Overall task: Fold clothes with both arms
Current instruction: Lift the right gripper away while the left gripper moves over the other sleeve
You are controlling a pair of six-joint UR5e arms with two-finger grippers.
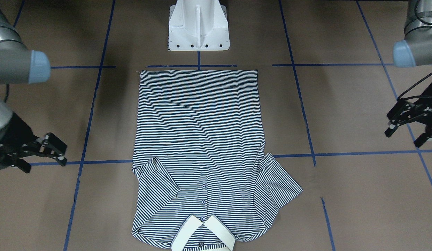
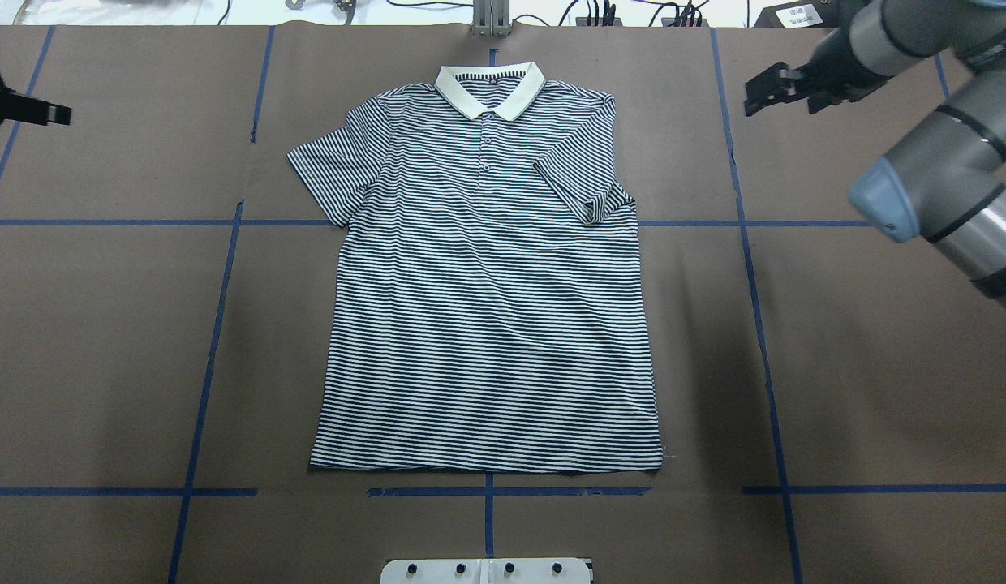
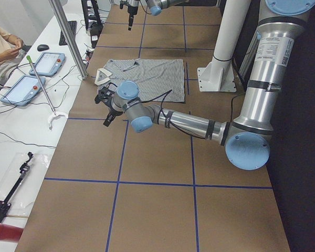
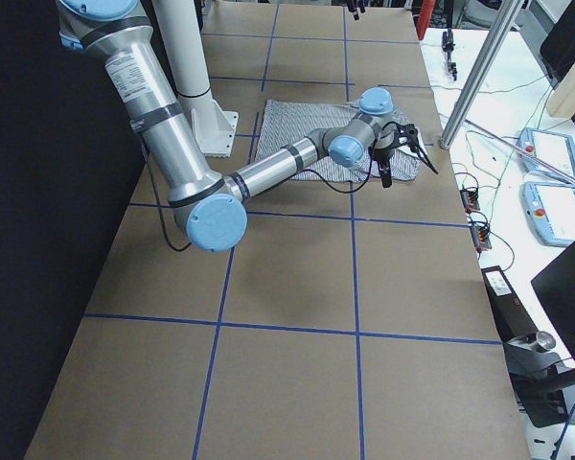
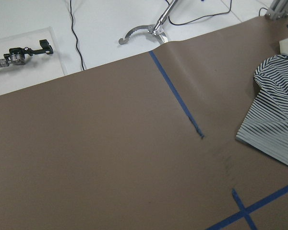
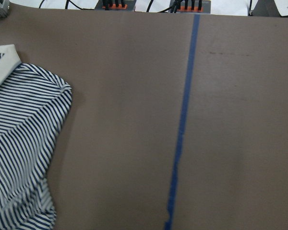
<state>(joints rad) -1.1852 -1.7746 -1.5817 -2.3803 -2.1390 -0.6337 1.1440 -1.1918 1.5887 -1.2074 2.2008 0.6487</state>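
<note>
The striped polo shirt point(image 2: 487, 284) lies flat, front up, in the middle of the table, its cream collar point(image 2: 490, 88) at the far side from the robot. In the overhead view its left sleeve point(image 2: 328, 166) is spread out and its right sleeve point(image 2: 588, 186) is folded in over the body. My left gripper point(image 1: 405, 137) hangs open and empty above bare table, well off the shirt's spread sleeve. My right gripper point(image 1: 41, 162) is open and empty off the other side. Each wrist view shows only the shirt's edge, in the left wrist view point(image 5: 273, 110) and the right wrist view point(image 6: 24, 143).
The white pedestal base point(image 1: 198, 26) stands just behind the shirt's hem. Blue tape lines point(image 2: 211, 349) grid the brown table cover. A white bench beyond the far edge holds tablets point(image 3: 26, 86), cables and a hand tool point(image 5: 149, 31). A seated person point(image 3: 2, 44) is there.
</note>
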